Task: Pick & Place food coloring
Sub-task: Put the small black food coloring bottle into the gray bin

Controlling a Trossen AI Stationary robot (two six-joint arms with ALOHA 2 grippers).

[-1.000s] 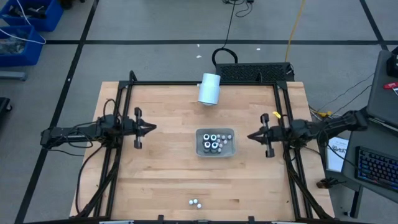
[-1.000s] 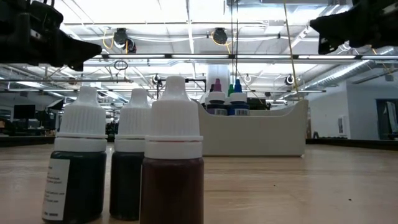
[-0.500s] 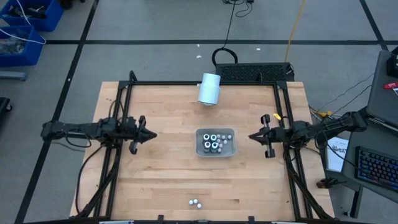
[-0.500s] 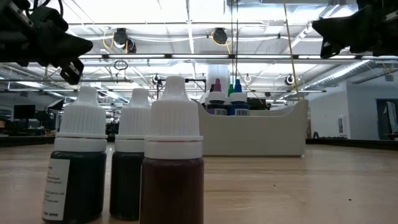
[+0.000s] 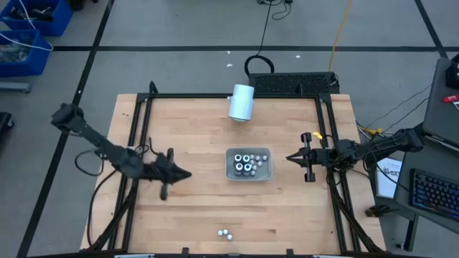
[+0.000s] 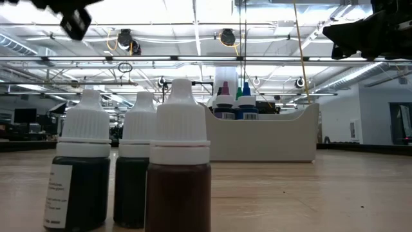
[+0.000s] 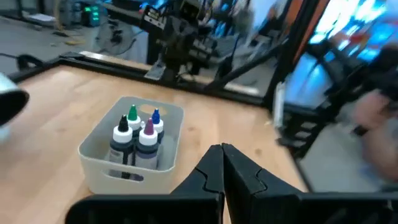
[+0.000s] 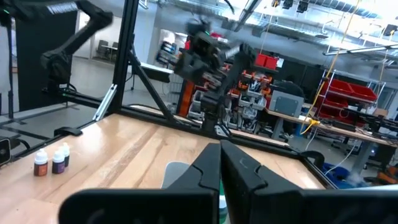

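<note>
The food coloring shows in two groups. Several small bottles stand upright in the grey tray (image 5: 248, 164) at the table's middle, shown in the left wrist view as tray (image 7: 99, 163) with bottles (image 7: 137, 134). Three more bottles (image 6: 138, 161) stand on their bases near the table's near edge (image 5: 225, 233). My left gripper (image 5: 185, 173) hovers shut, left of the tray and above the table, pointing at it. My right gripper (image 5: 289, 158) is shut too, hovering right of the tray. Neither holds anything.
A large white cylinder (image 5: 242, 102) lies near the table's far edge. A black frame (image 5: 143, 115) runs along the left, right and far sides of the table. Bare wood lies between the tray and the near bottles.
My left gripper has swung from the table's left rail toward the near edge and the tray, rising and rolling about its own axis as it went. The bottles and the tray have stayed where they were.
</note>
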